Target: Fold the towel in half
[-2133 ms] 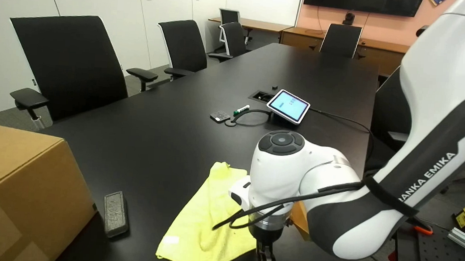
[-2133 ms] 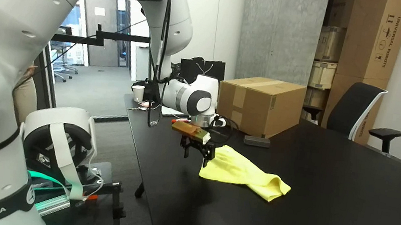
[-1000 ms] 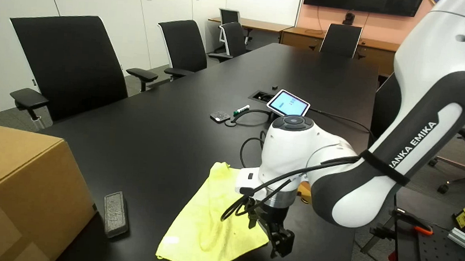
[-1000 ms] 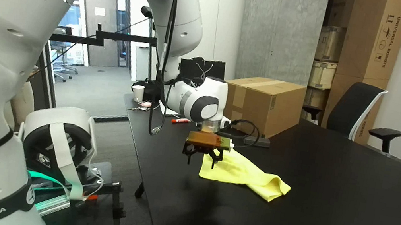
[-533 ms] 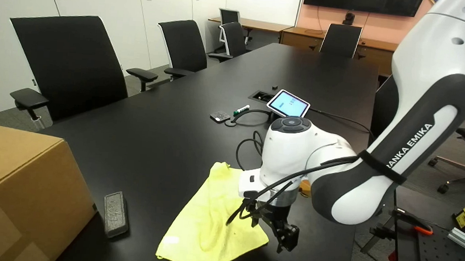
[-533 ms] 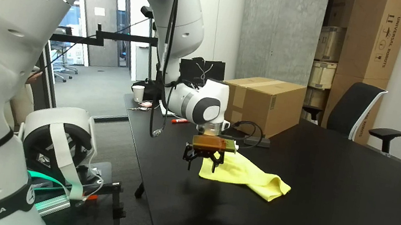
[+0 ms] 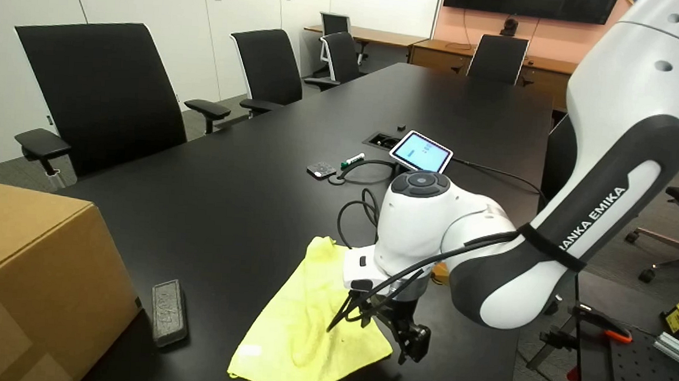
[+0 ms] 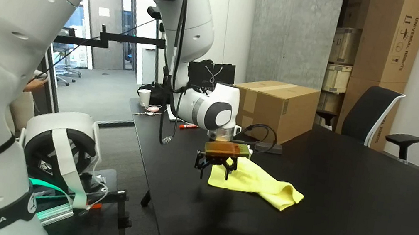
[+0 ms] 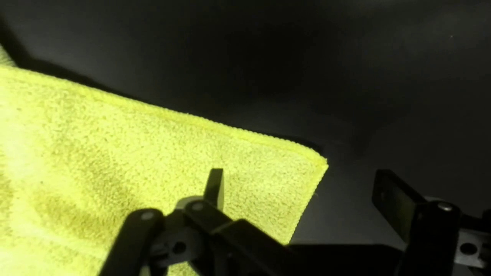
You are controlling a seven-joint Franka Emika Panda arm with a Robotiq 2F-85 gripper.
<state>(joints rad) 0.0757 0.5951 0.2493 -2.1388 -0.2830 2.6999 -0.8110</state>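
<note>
The towel [image 7: 301,329] lies on the black table [image 7: 226,219], one corner below the gripper [image 8: 214,176], whose fingers [image 9: 215,188] stand wide apart. Around the gripper spreads a meeting room, black chairs [image 7: 101,93] along the table; a cardboard box [image 8: 265,109] sits well apart from the gripper in both exterior views. In an exterior view, a tablet [image 7: 421,152] stands beyond the gripper; a white cup [image 8: 144,97] and the towel's curled end, away from the gripper, show in an exterior view. Only the wrist view sets the corner clearly between the fingers, one over the towel, the other over the table.
</note>
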